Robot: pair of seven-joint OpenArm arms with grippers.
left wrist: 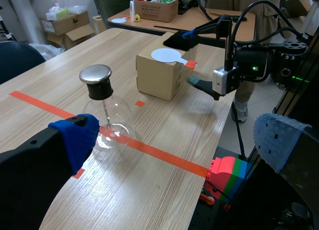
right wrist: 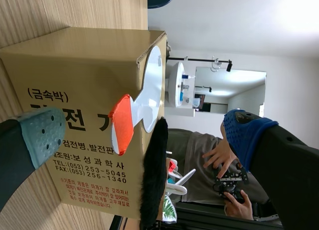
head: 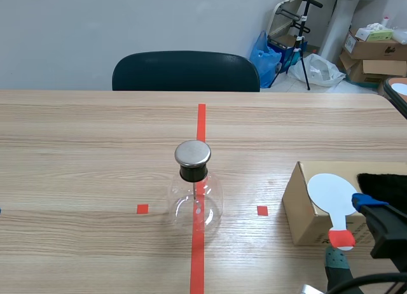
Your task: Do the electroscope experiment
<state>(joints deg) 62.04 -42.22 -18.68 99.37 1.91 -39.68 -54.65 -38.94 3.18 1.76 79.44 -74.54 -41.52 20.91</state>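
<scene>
Chair [head: 186, 70]: backrest only, the rest hidden behind the table [head: 76, 154].
Cardboard box [head: 299, 208]: right part covered by the white paddle [head: 332, 193] and the right gripper [head: 348, 231], which is itself cut off at the scene view's edge.
Black fur [head: 385, 186]: cut off at the same edge.
Flask [head: 195, 202]: inner fittings too small to tell.

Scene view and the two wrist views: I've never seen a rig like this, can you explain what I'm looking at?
This is a two-armed robot at a wooden table. The scene view looks from between the arms; each wrist view looks past one arm's claw. On the table stand a glass flask with a metal cap (the electroscope) and a cardboard box. A white paddle with a red handle and something black and furry lie on the box. The right claw is open, the handle between its fingers; the left claw is open, facing the flask. Nothing is held.
</scene>
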